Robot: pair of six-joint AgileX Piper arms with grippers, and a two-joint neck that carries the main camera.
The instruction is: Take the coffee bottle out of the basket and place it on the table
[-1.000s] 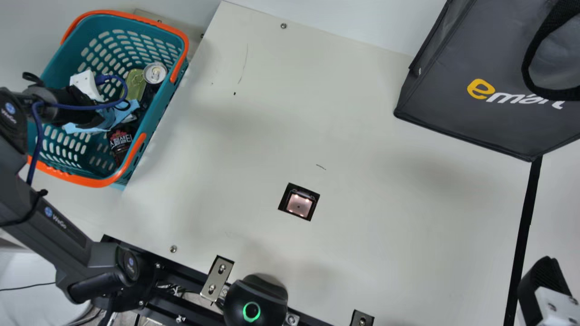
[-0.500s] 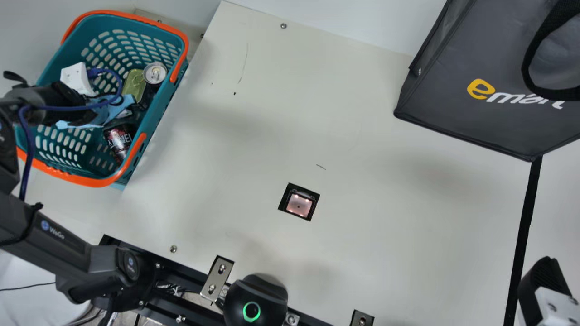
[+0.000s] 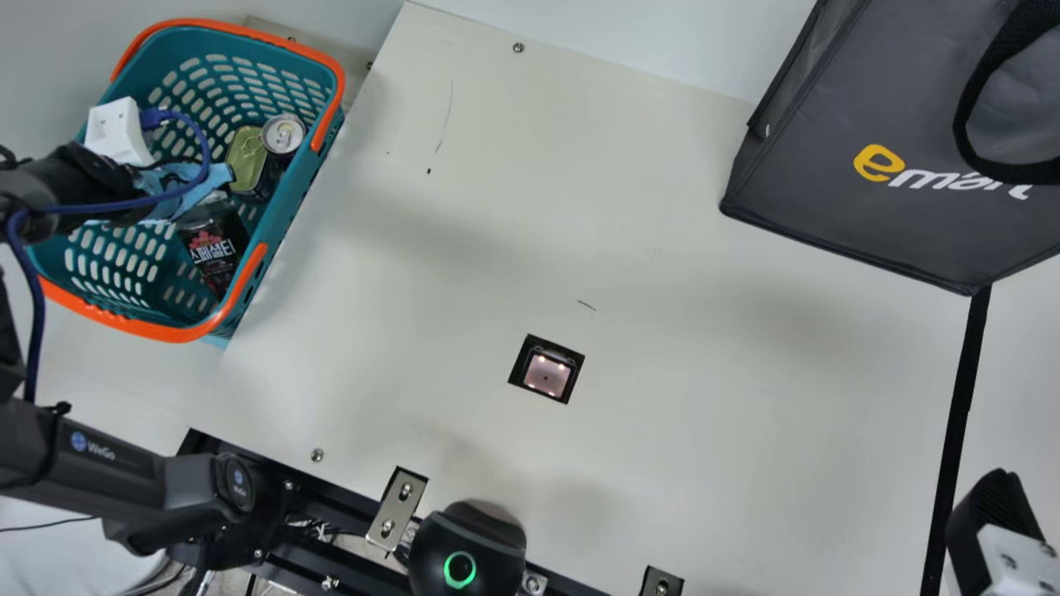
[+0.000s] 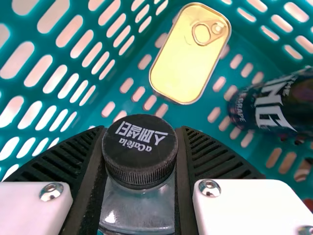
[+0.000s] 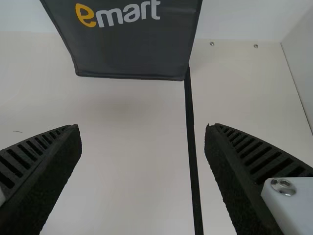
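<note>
In the main view my left gripper [image 3: 99,186] is over the teal basket [image 3: 248,290], with the dark-labelled coffee bottle [image 3: 214,250] tilted beside the basket's near right wall. From the left wrist view, the black cap of the coffee bottle [image 4: 139,149] sits between the two ribbed fingers of my left gripper [image 4: 140,169], which press on it from both sides. The bottle's lower part is hidden there. My right gripper [image 3: 994,517] is at the main view's lower right corner; in the right wrist view that right gripper [image 5: 143,139] stands open above bare table.
The basket also holds a gold flat tin [image 3: 246,157] and a dark can [image 3: 282,135] with a silver top. A grey bag [image 3: 878,157] stands at the table's far right. A dark square scanner window [image 3: 546,369] lies in the middle of the table [image 3: 662,414].
My left arm has shifted left in the main view, and the bottle has moved slightly with it, showing more of its label. The right arm has kept still.
</note>
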